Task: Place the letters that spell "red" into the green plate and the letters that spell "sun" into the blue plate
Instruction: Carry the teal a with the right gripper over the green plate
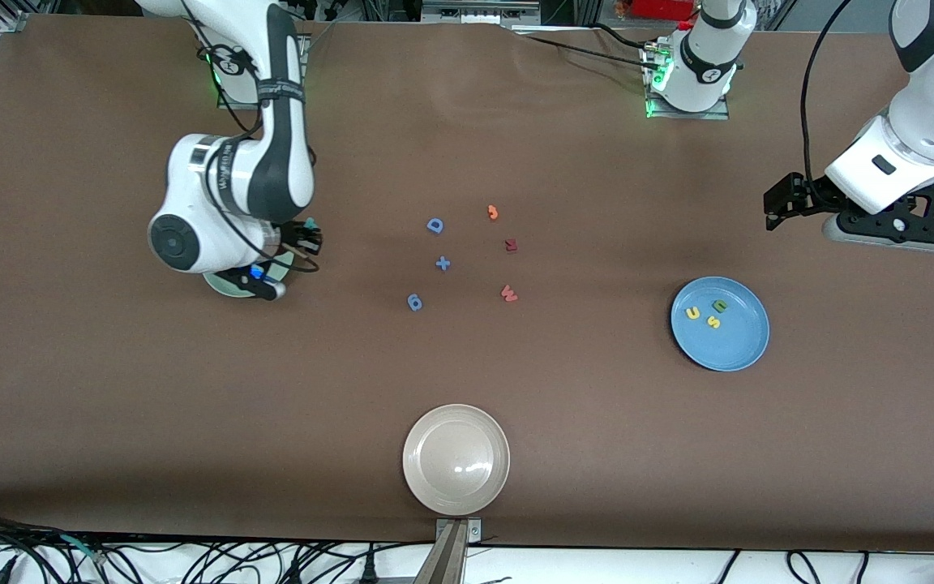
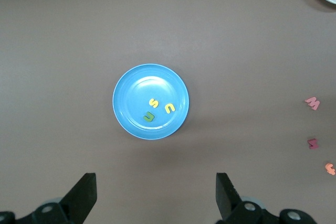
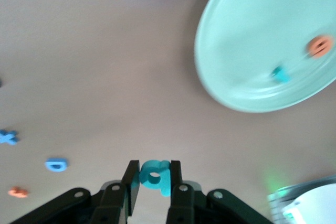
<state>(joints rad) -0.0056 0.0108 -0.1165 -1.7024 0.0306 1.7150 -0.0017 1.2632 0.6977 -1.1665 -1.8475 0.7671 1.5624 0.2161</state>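
A: Nearest the front camera we see the beige plate [image 1: 456,459] at the table's [image 1: 110,405] edge, with bare brown cloth all round it.

B: Farther up, the blue plate [image 1: 719,324] sits toward the left arm's end. We can read its letters: yellow "u" [image 1: 692,311], yellow "s" [image 1: 713,322] and green "n" [image 1: 721,306], all lying inside the rim.

A: Mid-table we make out loose letters: a blue "6"-like piece [image 1: 414,302], a blue plus sign [image 1: 443,263], the reddish "W" [image 1: 508,293], a dark red "M" [image 1: 511,244], the blue capital "D" [image 1: 434,225] and the orange "J" [image 1: 492,212]. They lie well apart from both coloured plates.

B: The green plate [image 3: 262,40] is toward the right arm's end, mostly hidden under that arm in the front view. In it we see the orange "e" [image 3: 320,45] and the teal "r" [image 3: 281,74].

A: The right gripper [image 3: 153,179] hangs over the cloth beside that plate, its fingers pinched narrow on the teal "d" [image 3: 155,176].

B: The left gripper [image 2: 156,192] waits over the cloth beside the blue plate, jaws spread wide, holding nothing.

A: Along the table's top edge in the front view stand the two bases with green lights; cables trail below the table's near edge.
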